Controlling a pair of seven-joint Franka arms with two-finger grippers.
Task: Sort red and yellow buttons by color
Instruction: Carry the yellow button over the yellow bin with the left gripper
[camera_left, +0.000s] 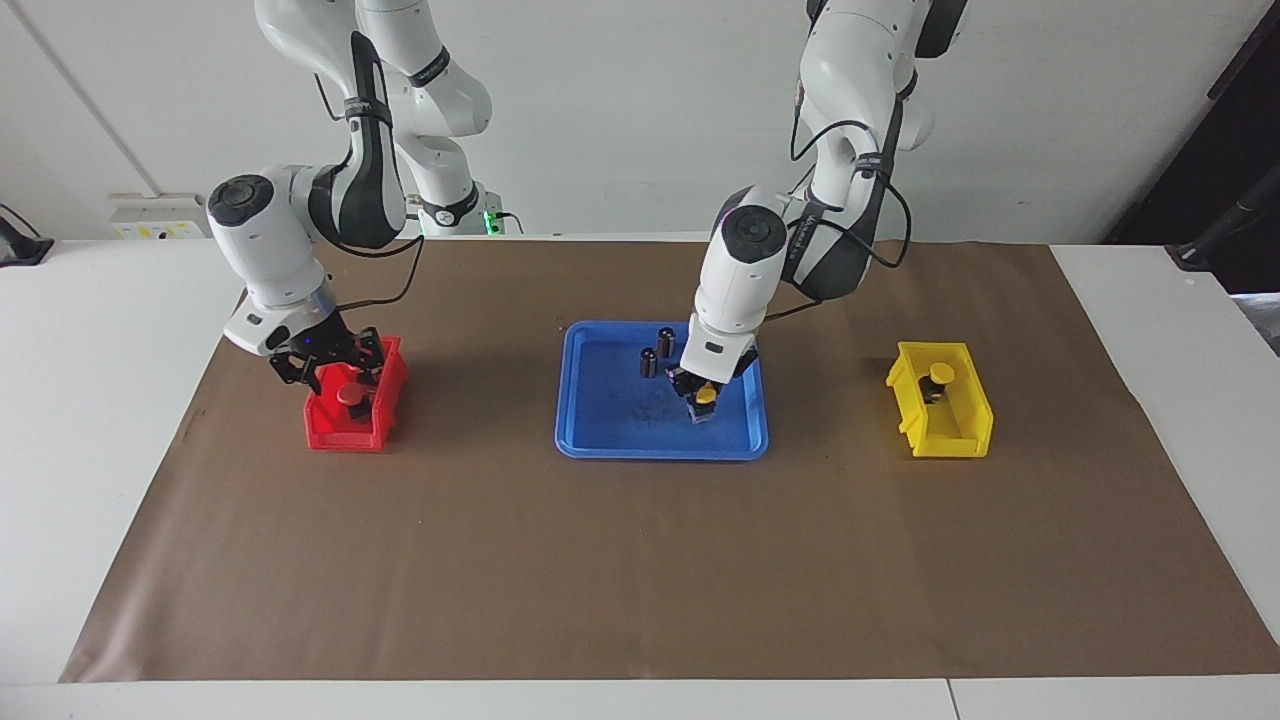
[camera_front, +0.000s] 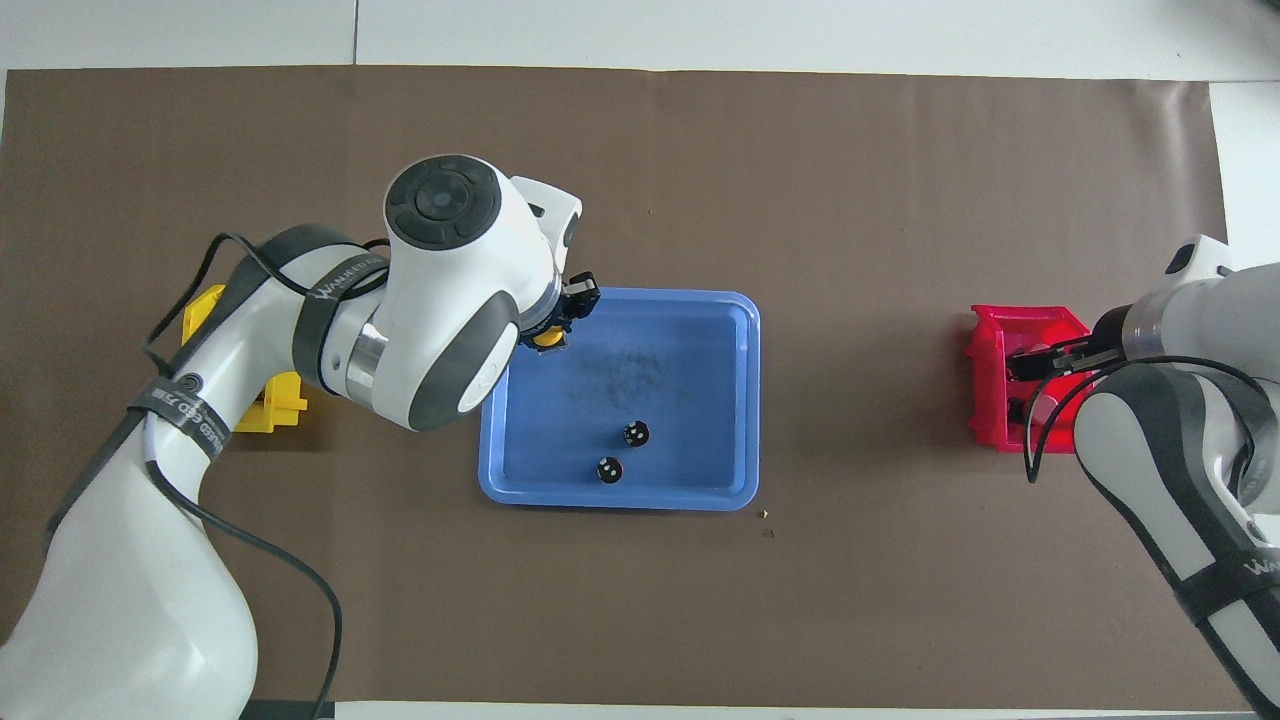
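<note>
My left gripper (camera_left: 704, 388) is over the blue tray (camera_left: 585, 440), toward the left arm's end of it, shut on a yellow button (camera_left: 706, 397). The same button's cap (camera_front: 546, 338) peeks out under the wrist in the overhead view. Whether its base still touches the tray floor I cannot tell. A second yellow button (camera_left: 938, 375) stands in the yellow bin (camera_left: 945, 432). My right gripper (camera_left: 335, 370) hangs low over the red bin (camera_left: 335, 432) with its fingers open. A red button (camera_left: 350, 394) sits in that bin just under them.
Two dark capless cylinders (camera_left: 665, 340) (camera_left: 648, 362) stand in the tray on the side nearer the robots. A brown mat (camera_left: 640, 560) covers the table. In the overhead view the left arm hides most of the yellow bin (camera_front: 262, 412).
</note>
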